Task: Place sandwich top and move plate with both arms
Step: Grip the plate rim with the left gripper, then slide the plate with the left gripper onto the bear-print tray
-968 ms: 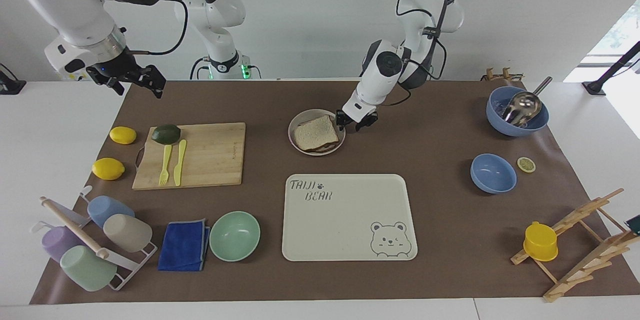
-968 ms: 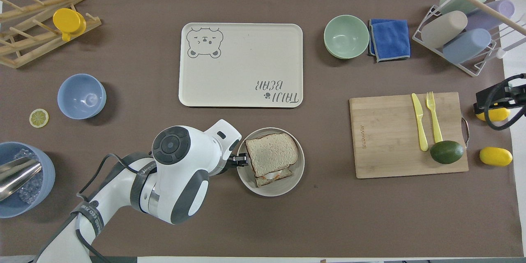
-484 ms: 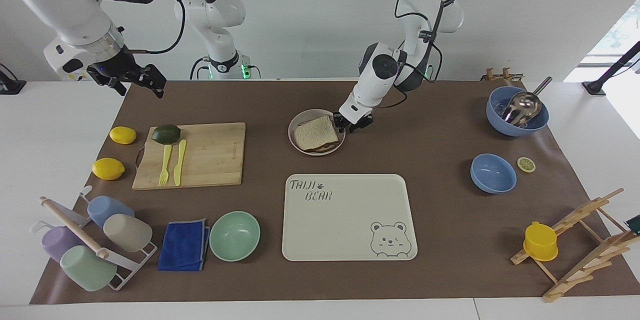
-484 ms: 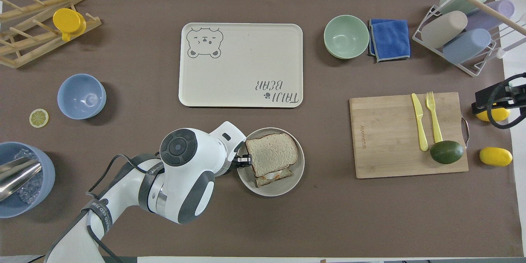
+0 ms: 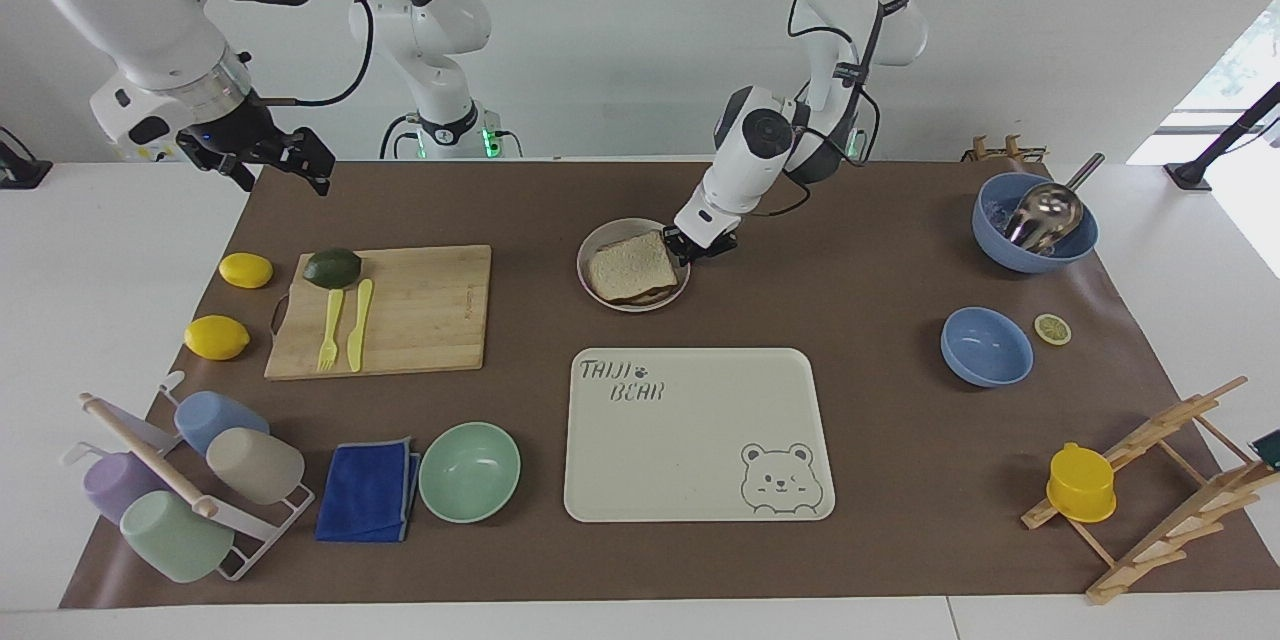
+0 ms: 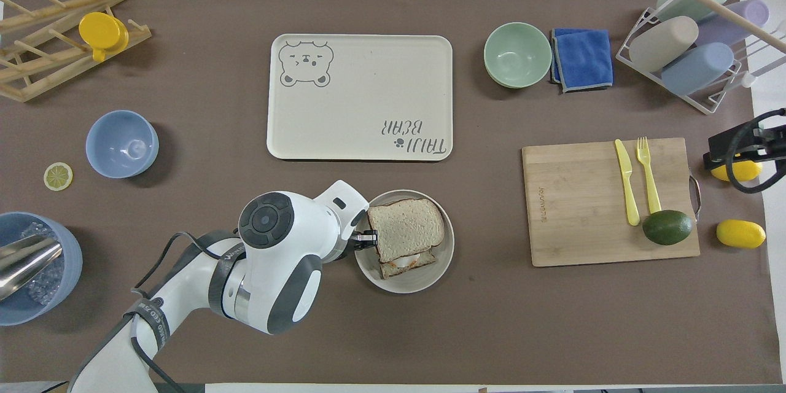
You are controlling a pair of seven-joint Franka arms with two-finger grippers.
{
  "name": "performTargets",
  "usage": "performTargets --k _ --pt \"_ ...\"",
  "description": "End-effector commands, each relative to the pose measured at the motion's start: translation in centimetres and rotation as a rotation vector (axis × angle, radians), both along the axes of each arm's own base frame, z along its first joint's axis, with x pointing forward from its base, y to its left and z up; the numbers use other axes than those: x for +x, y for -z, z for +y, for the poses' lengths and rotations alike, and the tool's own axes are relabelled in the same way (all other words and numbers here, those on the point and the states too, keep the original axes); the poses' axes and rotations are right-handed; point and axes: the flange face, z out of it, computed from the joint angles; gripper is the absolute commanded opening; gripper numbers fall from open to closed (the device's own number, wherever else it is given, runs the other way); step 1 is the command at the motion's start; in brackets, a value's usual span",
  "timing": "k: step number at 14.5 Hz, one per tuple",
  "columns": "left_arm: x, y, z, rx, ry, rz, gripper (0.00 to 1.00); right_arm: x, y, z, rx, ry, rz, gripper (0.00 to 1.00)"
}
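A small round plate [image 5: 596, 242] sat on the brown table mat, nearer to the robots than a cream bear tray [image 5: 698, 435]. The sandwich top [image 5: 631, 266] lay on the plate, slightly askew over a lower slice with egg [image 6: 403, 262], so the stacking step looked done. The left gripper [image 5: 696, 248] was down at the plate's rim on the left arm's side, likely to grasp that edge for the move; whether its fingers were apart or clamped could not be made out. The right gripper [image 5: 262, 156] hung in the air, fingers spread, over the table edge near a lemon [image 5: 246, 270], waiting.
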Motion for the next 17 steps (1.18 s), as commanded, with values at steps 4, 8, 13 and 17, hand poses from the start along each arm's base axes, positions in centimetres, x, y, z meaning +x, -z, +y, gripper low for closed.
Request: performTargets --k 4,8,13,17 --pt "9.8 -6.9 3.0 -0.088 -0.072 0.032 0.00 -0.2 -0.5 -0.2 0.022 -0.017 -0.013 1.00" --pt "17.2 -9.2 6.3 -0.139 -0.159 0.009 0.00 -0.1 -0.6 0.0 0.022 -0.021 -0.014 1.00" --pt "24.4 -6.7 8.3 -0.171 -0.085 -0.054 0.00 -0.2 -0.6 0.0 0.023 -0.020 -0.014 1.00" --pt "26.5 -4.0 8.7 -0.183 -0.035 -0.093 0.00 -0.1 -0.6 0.2 0.032 -0.023 -0.017 1.00"
